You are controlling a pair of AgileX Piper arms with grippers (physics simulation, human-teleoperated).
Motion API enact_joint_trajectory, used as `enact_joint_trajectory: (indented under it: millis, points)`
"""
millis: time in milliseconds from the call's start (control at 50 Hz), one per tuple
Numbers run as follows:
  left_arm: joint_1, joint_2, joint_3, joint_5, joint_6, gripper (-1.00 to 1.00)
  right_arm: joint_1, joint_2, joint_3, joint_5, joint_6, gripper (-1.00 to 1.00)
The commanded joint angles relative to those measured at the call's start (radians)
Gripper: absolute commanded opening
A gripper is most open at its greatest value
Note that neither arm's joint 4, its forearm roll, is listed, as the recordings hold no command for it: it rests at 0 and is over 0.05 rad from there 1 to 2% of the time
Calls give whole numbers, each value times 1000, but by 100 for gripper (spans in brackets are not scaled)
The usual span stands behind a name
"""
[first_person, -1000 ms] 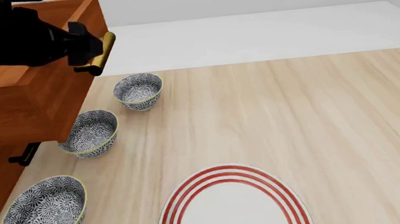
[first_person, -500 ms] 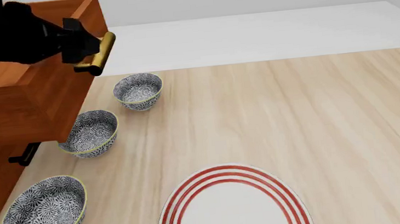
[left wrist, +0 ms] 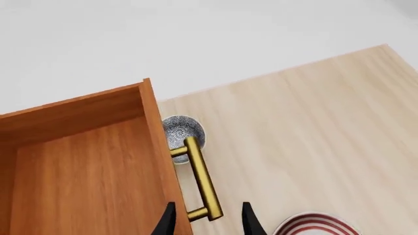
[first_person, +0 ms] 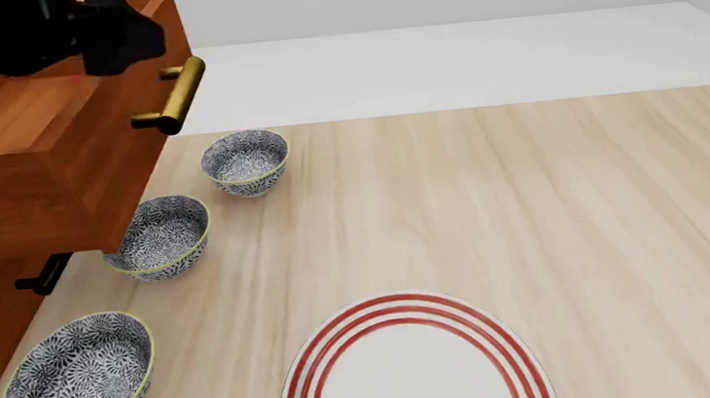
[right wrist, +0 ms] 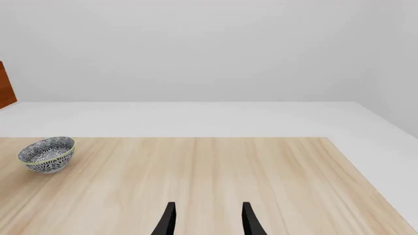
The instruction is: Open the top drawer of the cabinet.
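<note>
On the cabinet, the top drawer stands pulled out.

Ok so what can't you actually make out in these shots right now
- Cabinet: the front view's left edge cuts it off, and the open top drawer overhangs the lower drawers.
- Plate: cut off by the front view's bottom edge.
- Right tool: only its fingertips show in the right wrist view.

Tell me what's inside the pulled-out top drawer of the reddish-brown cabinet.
The reddish-brown wooden top drawer shows only bare wood floor and walls in the left wrist view. Its nearer part runs out of frame, and the left arm covers some of it in the front view.
</note>
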Motion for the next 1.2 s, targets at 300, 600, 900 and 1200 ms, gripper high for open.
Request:
enact_joint_trajectory:
  millis: [300,600,900,1200]
  points:
    - [-24,-46,-86,47,40,100,0,0,0,0,0,100]
    - [-29,-61,-157,91,68,100,0,0,0,0,0,100]
    - [-97,-114,-147,78,76,100,0,0,0,0,0,100]
    - [-167,-144,-151,52,63,100,0,0,0,0,0,100]
